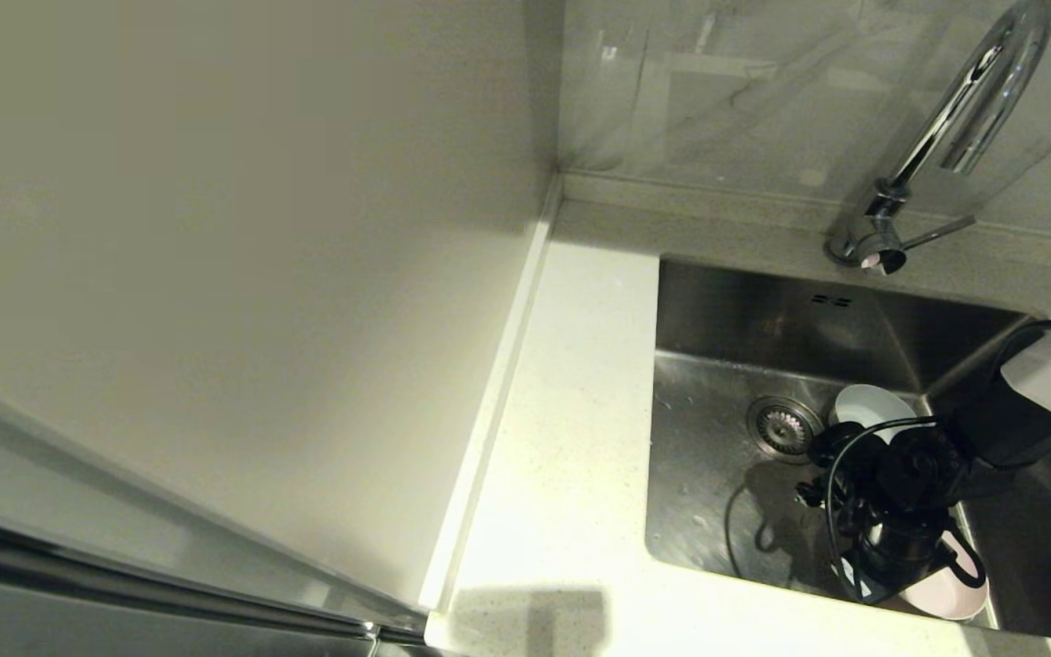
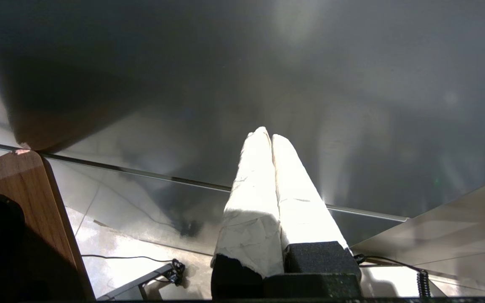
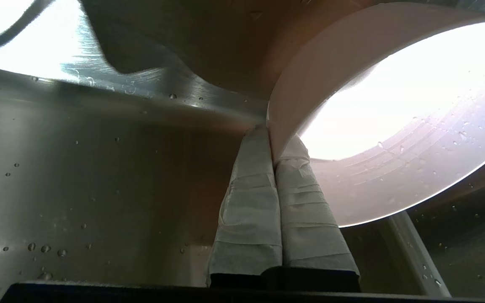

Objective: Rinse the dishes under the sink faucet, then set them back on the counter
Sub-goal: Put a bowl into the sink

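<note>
Pinching the pink bowl's point(image 3: 394, 126) rim between pressed-together jaws, our right gripper point(image 3: 273, 145) held it low in the sink point(image 1: 726, 328), near the white dish, about to let go of it, while our left gripper point(image 2: 271, 136) hung parked, jaws shut.

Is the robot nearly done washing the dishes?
Not yet. Nothing is back on the counter. The right gripper is shut on the wet pink bowl inside the sink, with a white dish behind it. The faucet shows no water. The left gripper is parked.
</note>
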Motion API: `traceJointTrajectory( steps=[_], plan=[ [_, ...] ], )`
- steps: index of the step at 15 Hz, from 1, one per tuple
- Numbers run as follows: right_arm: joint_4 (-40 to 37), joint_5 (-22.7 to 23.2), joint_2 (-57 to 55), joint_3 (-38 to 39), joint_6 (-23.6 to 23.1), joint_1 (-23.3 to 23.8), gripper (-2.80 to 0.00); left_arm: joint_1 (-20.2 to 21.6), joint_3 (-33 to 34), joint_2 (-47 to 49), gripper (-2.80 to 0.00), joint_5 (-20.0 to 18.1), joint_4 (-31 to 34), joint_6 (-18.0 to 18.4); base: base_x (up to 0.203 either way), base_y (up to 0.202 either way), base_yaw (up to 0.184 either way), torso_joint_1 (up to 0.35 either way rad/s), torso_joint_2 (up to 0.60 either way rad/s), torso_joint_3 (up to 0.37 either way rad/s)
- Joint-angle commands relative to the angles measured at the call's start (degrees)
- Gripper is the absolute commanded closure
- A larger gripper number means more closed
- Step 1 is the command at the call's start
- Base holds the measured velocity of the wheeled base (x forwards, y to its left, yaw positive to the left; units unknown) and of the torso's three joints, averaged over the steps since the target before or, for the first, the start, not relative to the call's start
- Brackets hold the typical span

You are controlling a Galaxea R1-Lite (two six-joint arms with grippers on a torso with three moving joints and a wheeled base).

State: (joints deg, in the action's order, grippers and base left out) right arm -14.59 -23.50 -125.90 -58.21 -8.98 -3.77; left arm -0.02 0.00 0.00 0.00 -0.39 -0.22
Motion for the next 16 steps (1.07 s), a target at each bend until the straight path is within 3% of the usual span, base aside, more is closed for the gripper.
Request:
traceJointTrajectory(
  steps=[1,8,9,10,16],
  plan=[
    [-0.03,-0.13,0.18,0.11,-0.07,-0.01,0.00,0.02,0.13,0.00,0.00,0.00,0.00,-0.04,0.000,0.000,0.000,0.000,0.00,0.000],
    [0.00,-0.93,0.22,-0.15,-0.60,-0.01,0.00,0.02,0.18,0.00,0.00,0.00,-0.05,-0.04,0.000,0.000,0.000,0.000,0.00,0.000],
    [0.00,-0.93,0.22,-0.24,-0.60,-0.01,-2.50,-0.03,0.18,0.00,0.00,0.00,0.03,-0.04,0.000,0.000,0.000,0.000,0.00,0.000],
    [0.00,-0.93,0.22,-0.25,-0.68,-0.01,-2.80,0.02,0.18,0.00,0.00,0.00,0.03,-0.04,0.000,0.000,0.000,0.000,0.00,0.000],
    [-0.09,-0.93,0.32,-0.41,-1.21,-0.10,-2.80,0.02,0.18,0.00,0.00,0.01,0.03,-0.04,0.000,0.000,0.000,0.000,0.00,0.000]
  ],
)
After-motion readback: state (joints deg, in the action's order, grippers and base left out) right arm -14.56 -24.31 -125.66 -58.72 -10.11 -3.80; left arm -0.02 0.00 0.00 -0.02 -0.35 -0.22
